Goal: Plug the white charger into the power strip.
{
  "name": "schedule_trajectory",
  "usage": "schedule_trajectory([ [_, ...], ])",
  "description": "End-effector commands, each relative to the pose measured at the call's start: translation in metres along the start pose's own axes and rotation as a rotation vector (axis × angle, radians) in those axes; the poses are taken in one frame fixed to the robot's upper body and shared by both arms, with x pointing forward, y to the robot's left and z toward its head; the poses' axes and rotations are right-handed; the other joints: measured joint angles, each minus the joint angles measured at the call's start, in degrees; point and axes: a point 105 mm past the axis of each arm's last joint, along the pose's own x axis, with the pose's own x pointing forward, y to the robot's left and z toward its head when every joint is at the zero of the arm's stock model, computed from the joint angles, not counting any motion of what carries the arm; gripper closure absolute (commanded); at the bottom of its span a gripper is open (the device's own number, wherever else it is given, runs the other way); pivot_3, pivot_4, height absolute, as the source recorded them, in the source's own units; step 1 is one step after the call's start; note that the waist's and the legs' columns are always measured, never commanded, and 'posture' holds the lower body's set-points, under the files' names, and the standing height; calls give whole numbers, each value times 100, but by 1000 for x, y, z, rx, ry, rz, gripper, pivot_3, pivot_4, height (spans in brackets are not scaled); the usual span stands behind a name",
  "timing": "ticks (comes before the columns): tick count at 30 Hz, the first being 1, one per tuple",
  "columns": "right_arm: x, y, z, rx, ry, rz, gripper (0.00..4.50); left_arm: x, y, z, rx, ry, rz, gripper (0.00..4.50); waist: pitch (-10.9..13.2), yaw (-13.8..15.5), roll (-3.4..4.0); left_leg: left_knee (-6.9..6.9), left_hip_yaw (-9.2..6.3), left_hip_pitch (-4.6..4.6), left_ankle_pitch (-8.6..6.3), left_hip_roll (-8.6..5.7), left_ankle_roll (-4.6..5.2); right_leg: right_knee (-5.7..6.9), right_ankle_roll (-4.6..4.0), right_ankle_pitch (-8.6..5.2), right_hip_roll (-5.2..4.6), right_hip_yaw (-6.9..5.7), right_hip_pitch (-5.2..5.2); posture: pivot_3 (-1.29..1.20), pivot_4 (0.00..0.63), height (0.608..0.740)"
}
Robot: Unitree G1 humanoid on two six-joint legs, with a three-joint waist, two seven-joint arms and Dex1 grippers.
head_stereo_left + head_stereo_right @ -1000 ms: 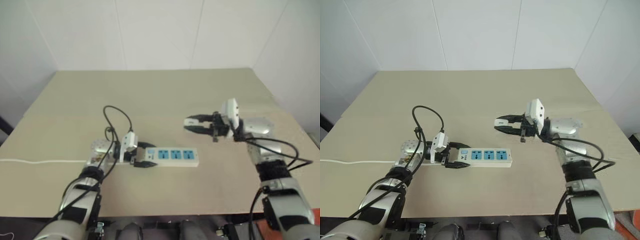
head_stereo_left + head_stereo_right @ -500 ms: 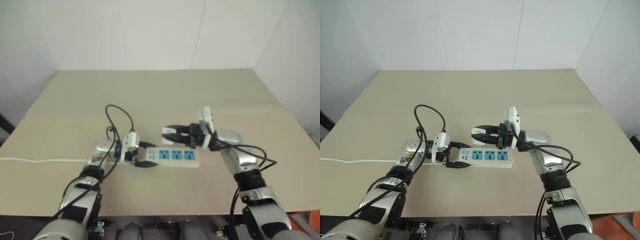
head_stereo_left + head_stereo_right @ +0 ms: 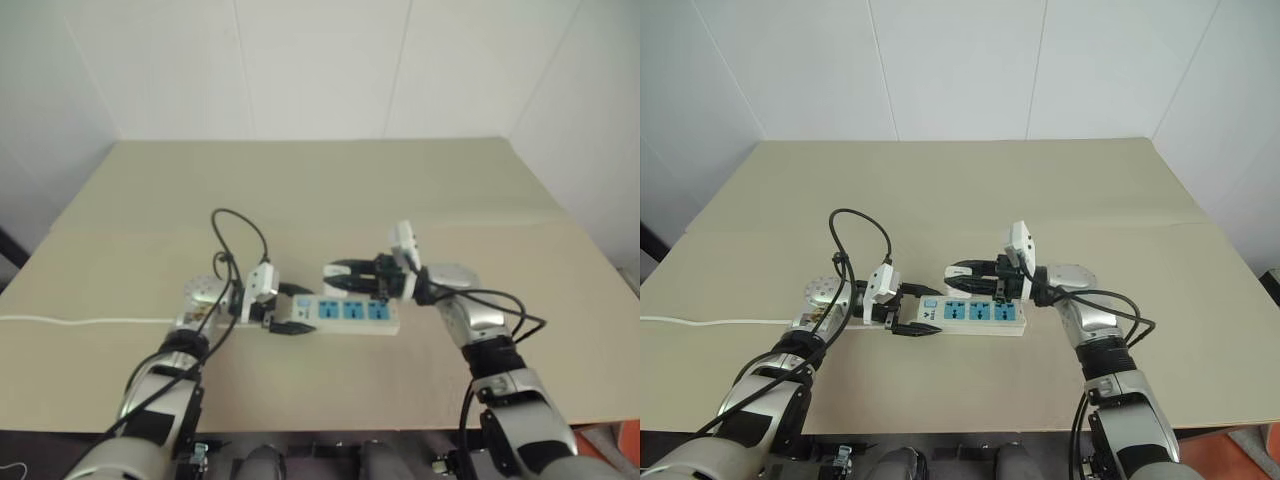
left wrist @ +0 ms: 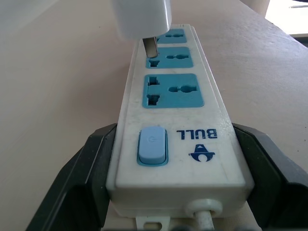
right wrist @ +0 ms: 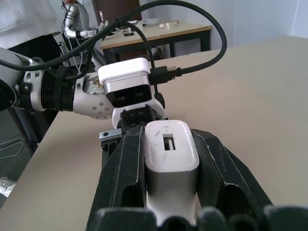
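Right gripper clamped on white charger | left gripper clamped on power strip switch end, near table front edge | charger prongs still in air above strip, not seated | pushing home remained

Power strip lies on table near its front edge, lengthwise left-right. Left gripper clamps strip's left (switch) end; cord runs off left. Right gripper w/ charger sits above strip near socket next to switch, prong not yet at slot
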Motion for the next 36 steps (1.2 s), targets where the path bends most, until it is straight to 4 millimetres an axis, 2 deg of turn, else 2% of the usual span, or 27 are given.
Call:
schedule_trajectory([
  [1, 3, 0, 9, -60, -25, 14, 3369, 1, -12, -19, -51, 83, -54, 1225, 0, 0, 0, 0, 0, 0, 0, 0, 0, 0, 0, 0, 0, 0, 0, 0, 150, 740],
  [14, 6, -1, -4, -83, 7, 12, 3369, 1, -10, -17, -45, 80, -53, 1225, 0, -2, 0, 0, -1, 0, 0, 0, 0, 1, 0, 0, 0, 0, 0, 0, 150, 740],
  [36, 11, 0, -13, -88, 29, 15, 3369, 3, -9, -15, -37, 77, -53, 1225, 0, -2, 0, 0, -1, 0, 0, 0, 0, 0, 0, 0, 0, 0, 0, 0, 150, 740],
])
